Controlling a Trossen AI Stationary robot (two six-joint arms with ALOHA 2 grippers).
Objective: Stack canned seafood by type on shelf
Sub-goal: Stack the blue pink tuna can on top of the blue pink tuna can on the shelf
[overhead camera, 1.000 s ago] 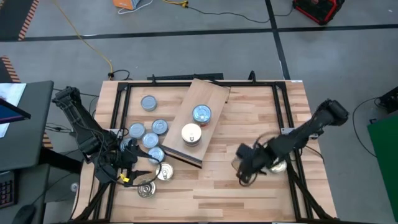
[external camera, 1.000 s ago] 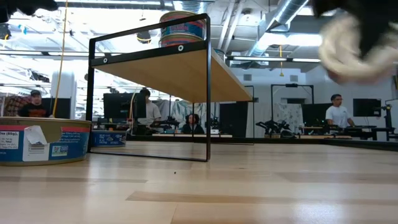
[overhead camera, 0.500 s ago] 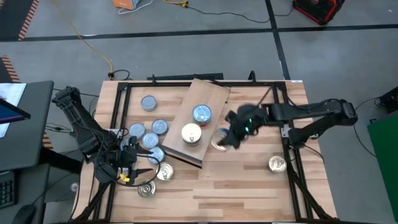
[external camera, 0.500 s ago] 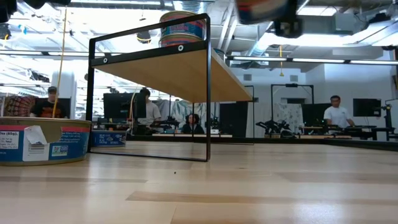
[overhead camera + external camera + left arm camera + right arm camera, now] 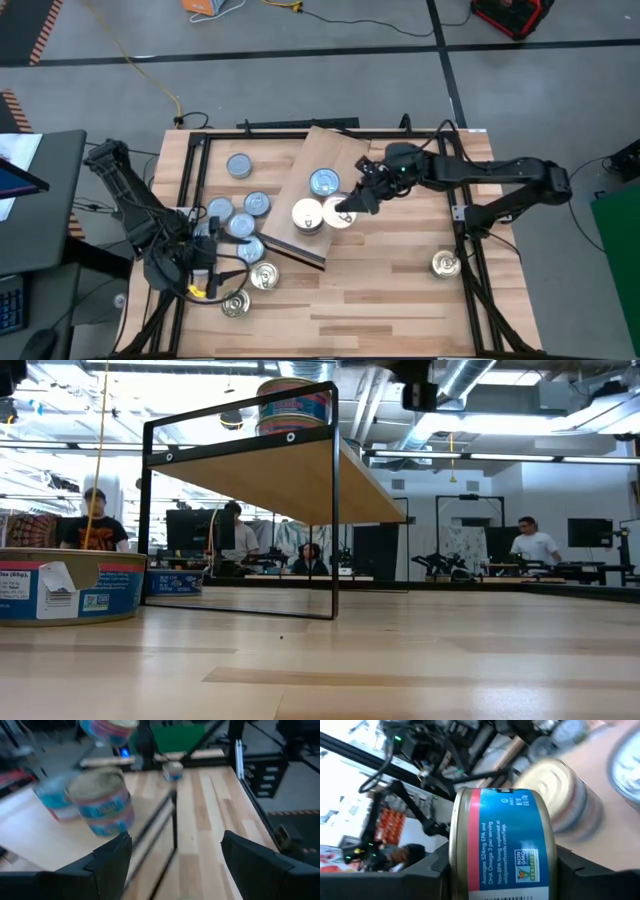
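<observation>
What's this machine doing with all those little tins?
It is sorting canned seafood onto a shelf. The right gripper holds a blue-labelled can over the shelf, beside a pale-lidded can and a blue-topped can. The left gripper waits, open, among the loose cans.

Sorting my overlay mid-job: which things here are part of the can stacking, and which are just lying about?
Job:
shelf
blue-top can
pale-lid can
can in right gripper
loose cans
lone can

Lying about:
yellow cable
red case
</observation>
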